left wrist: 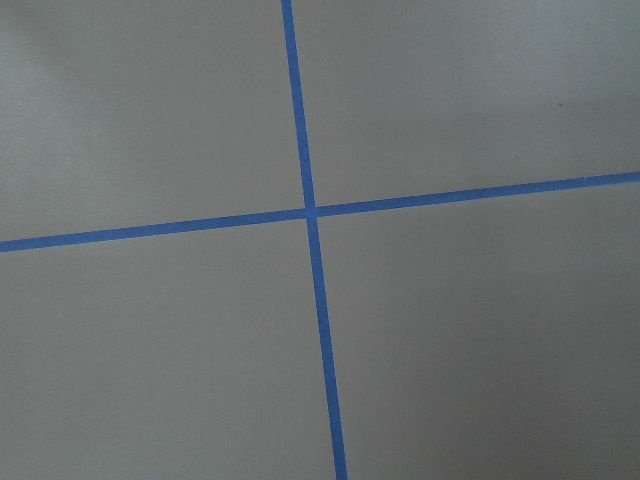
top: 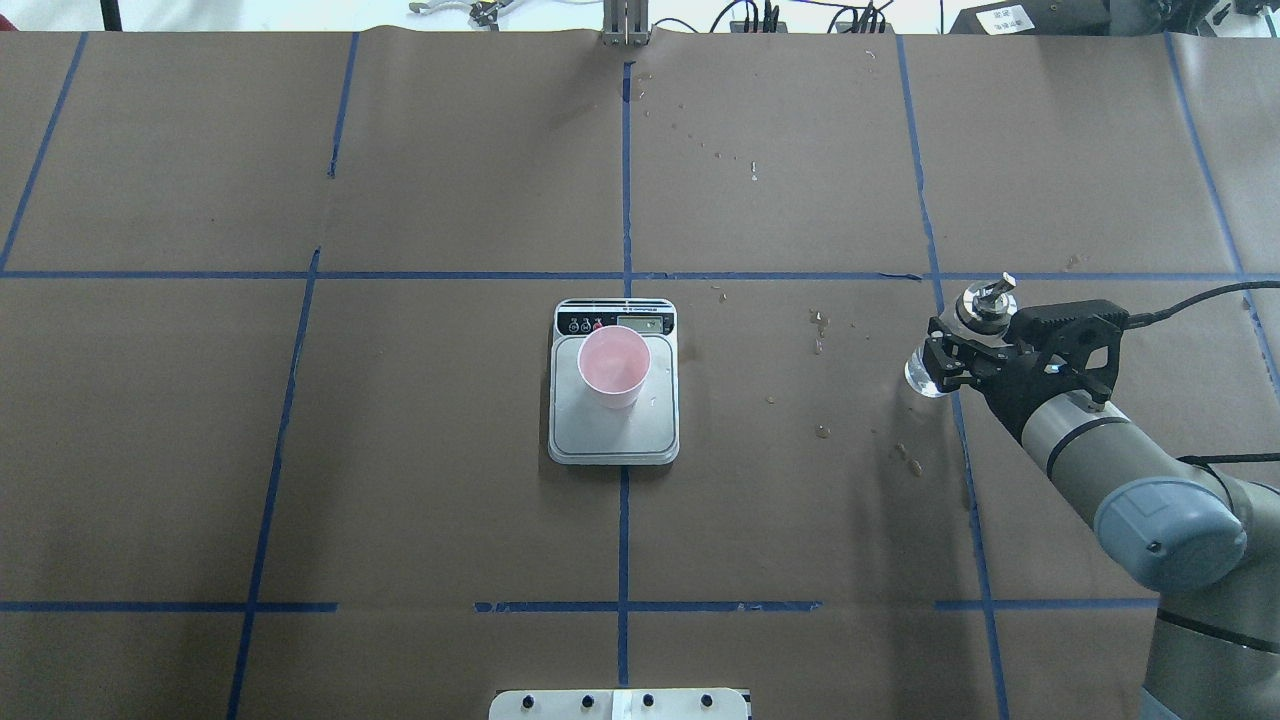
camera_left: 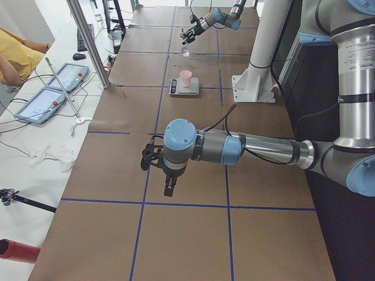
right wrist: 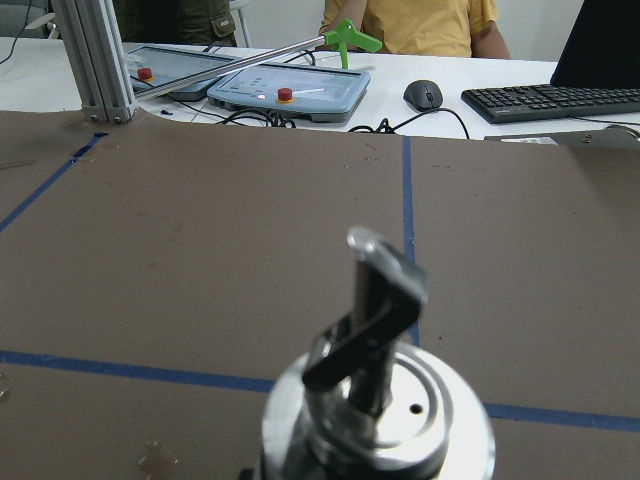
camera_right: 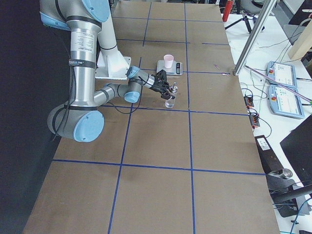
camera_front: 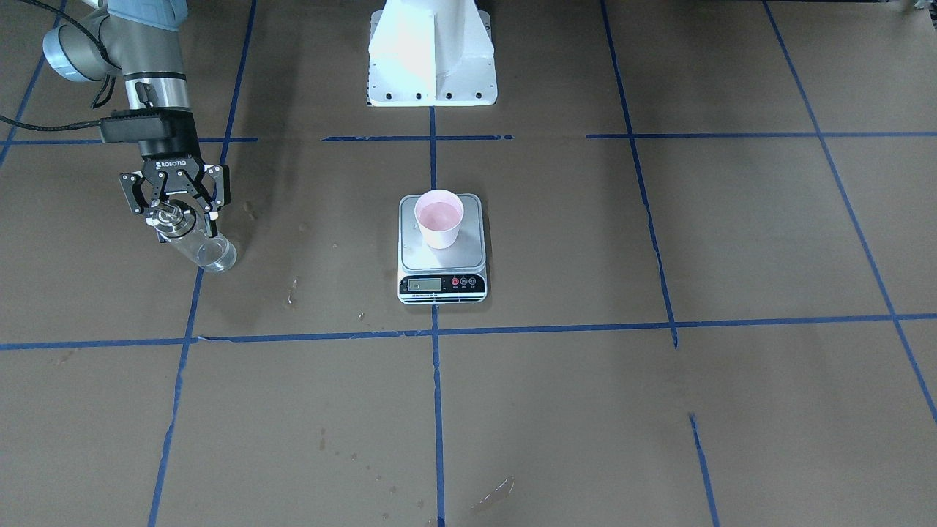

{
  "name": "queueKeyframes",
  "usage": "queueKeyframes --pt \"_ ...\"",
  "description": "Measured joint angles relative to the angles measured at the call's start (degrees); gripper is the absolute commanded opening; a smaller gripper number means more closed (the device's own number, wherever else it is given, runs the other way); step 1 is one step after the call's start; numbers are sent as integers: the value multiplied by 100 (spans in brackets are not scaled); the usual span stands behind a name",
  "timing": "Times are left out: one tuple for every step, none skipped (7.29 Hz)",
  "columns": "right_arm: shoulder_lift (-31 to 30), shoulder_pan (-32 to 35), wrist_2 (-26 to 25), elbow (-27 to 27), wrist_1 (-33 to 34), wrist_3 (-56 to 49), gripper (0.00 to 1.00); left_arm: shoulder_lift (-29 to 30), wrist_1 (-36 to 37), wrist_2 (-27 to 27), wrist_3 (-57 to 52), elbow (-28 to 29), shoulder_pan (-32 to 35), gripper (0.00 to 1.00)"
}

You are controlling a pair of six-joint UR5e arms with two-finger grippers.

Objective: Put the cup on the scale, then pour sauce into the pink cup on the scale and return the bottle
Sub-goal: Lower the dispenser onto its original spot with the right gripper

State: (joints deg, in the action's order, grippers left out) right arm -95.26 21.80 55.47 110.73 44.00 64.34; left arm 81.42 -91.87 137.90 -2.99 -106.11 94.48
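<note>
The pale pink cup (camera_front: 439, 218) (top: 614, 365) stands upright on the silver scale (camera_front: 441, 256) (top: 613, 430) at the table's middle. Far to the robot's right, my right gripper (camera_front: 179, 216) (top: 950, 355) is shut on the clear glass bottle (camera_front: 201, 249) (top: 922, 372) just below its metal collar. The bottle is upright with its base at or just above the table. The collar and pour spout (right wrist: 380, 300) fill the bottom of the right wrist view. My left gripper (camera_left: 145, 159) shows only in the exterior left view, over bare table, and it is open.
The white robot base (camera_front: 432, 55) stands behind the scale. Blue tape lines (left wrist: 310, 212) cross the brown table cover. Dried drip stains (top: 818, 325) lie between scale and bottle. Beyond the far edge are control tablets (right wrist: 290, 95), a keyboard (right wrist: 560, 100) and a seated person (camera_left: 14, 55).
</note>
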Motion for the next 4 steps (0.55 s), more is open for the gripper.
queueKeyframes --pt "-4 -42 -16 -17 5 0 0 0 -4 0 0 5 0 100" --pt "-7 -65 -20 -46 20 -2 5 -1 -6 1 0 12 0 100" --pt "-9 -74 -26 -81 36 -6 27 -1 -6 3 -2 16 0 100" --pt "-9 -76 -43 -110 43 -8 57 2 -7 4 -4 22 0 100"
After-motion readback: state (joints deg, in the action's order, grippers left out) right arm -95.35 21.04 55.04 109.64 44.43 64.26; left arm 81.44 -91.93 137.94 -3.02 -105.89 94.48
